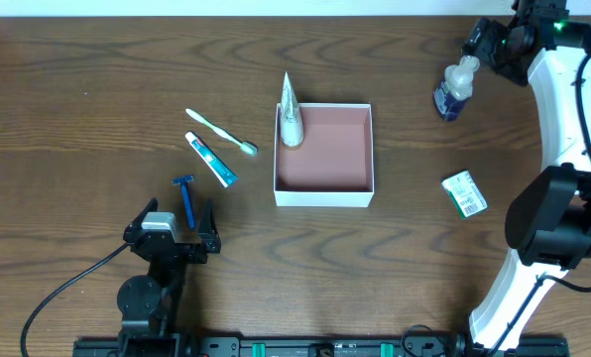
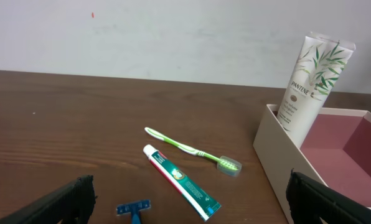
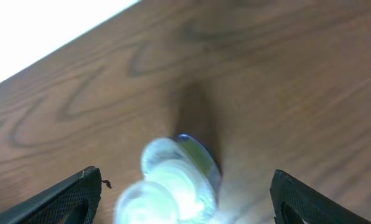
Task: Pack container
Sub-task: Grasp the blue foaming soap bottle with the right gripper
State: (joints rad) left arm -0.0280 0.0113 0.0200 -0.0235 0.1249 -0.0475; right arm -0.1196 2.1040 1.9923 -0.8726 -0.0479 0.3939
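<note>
Overhead puts the container mid worktop, tube leaning in its far-left corner; only left wrist shows its Pantene label; left fingers gape empty; right fingers stand wide, bottle between, ungripped

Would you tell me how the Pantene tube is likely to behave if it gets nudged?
The tube stands on end, tall and narrow, in the container's corner, so it would probably tip easily. Its flat crimped top suggests soft, squeezable walls.
</note>
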